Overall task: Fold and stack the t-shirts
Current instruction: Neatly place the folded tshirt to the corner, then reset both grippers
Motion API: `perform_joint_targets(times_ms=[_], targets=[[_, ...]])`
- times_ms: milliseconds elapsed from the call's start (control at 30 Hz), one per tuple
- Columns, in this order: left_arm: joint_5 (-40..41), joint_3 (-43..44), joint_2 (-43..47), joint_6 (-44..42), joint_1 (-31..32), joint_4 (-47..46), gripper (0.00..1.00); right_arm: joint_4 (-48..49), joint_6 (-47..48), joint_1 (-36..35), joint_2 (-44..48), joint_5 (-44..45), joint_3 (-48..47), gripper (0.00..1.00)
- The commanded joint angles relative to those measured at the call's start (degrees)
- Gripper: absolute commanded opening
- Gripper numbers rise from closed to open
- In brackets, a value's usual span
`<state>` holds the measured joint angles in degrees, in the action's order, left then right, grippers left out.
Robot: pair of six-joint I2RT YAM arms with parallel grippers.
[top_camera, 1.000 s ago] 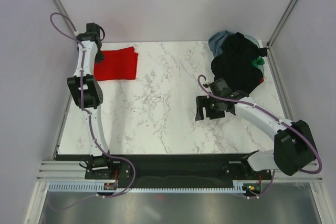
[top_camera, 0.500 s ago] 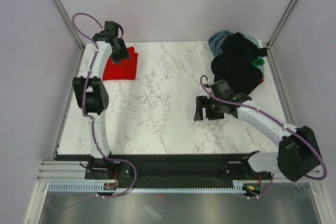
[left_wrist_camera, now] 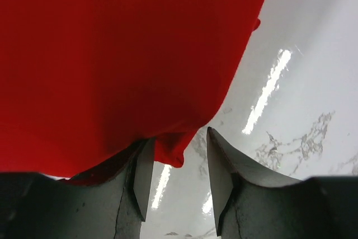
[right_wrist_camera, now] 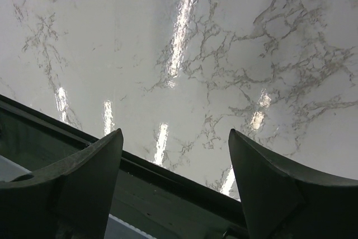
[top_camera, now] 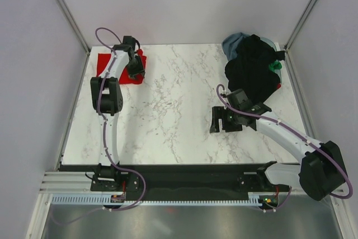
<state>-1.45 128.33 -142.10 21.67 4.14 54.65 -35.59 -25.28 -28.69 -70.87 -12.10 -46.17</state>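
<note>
A folded bright red t-shirt (top_camera: pixel 103 63) lies at the table's back left corner. My left gripper (top_camera: pixel 136 71) is down at table level at its right edge. In the left wrist view the red shirt (left_wrist_camera: pixel 112 54) fills the upper left, and a corner of it hangs between the open jaws of the left gripper (left_wrist_camera: pixel 179 135), next to the left finger. A heap of shirts sits at the back right: black (top_camera: pixel 254 70) on top, grey-blue (top_camera: pixel 232 42) behind, a bit of green (top_camera: pixel 274 65). My right gripper (top_camera: pixel 217 122) is open and empty over bare marble, also seen in the right wrist view (right_wrist_camera: pixel 175 132).
The white marble table (top_camera: pixel 168 110) has a dark rail (right_wrist_camera: pixel 168 194) along its near edge, below the right gripper. Metal frame posts (top_camera: pixel 64 9) stand at the back corners, and grey walls close both sides.
My left arm has swung right, from the red shirt's left edge across to its right edge. The right gripper has barely shifted.
</note>
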Motion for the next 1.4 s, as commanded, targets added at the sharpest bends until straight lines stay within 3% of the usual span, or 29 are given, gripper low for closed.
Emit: perform_joint_targets(times_ms=[0, 233, 433, 733, 867, 1033, 1200, 1367], targets=[[4.4, 3.7, -3.3, -4.0, -2.6, -1.6, 0.50, 0.2, -0.2, -0.1, 0.7, 0.5, 0.8, 0.84], [3.4, 7.9, -6.8, -3.9, -8.4, -1.6, 0.50, 1.1, 0.3, -0.2, -1.8, 0.5, 0.8, 0.84], [-0.5, 9.0, -5.0, -3.7, -9.4, -1.6, 0.52, 3.3, -0.7, -0.3, -3.7, -0.7, 1.7, 0.84], [-13.3, 4.5, 14.5, 1.8, -9.4, -1.4, 0.60, 3.8, -2.6, -2.5, -3.1, -0.2, 0.6, 0.84], [-18.2, -4.1, 25.6, 4.4, -8.8, -1.3, 0.60, 4.3, -4.6, -5.1, -1.6, 0.5, 0.7, 0.84], [-17.7, -17.1, 42.2, 2.9, -4.9, -1.7, 0.59, 3.9, -7.2, -7.4, 2.1, 2.0, 1.1, 0.85], [-24.2, -37.6, 56.1, -1.3, -2.0, -4.1, 0.59, 3.1, -8.6, -8.8, 7.4, 2.3, 2.0, 0.85], [-25.0, -57.5, 73.1, -3.3, -2.1, -7.4, 0.59, 5.4, -10.4, -10.2, 12.4, -0.4, 4.4, 0.87]])
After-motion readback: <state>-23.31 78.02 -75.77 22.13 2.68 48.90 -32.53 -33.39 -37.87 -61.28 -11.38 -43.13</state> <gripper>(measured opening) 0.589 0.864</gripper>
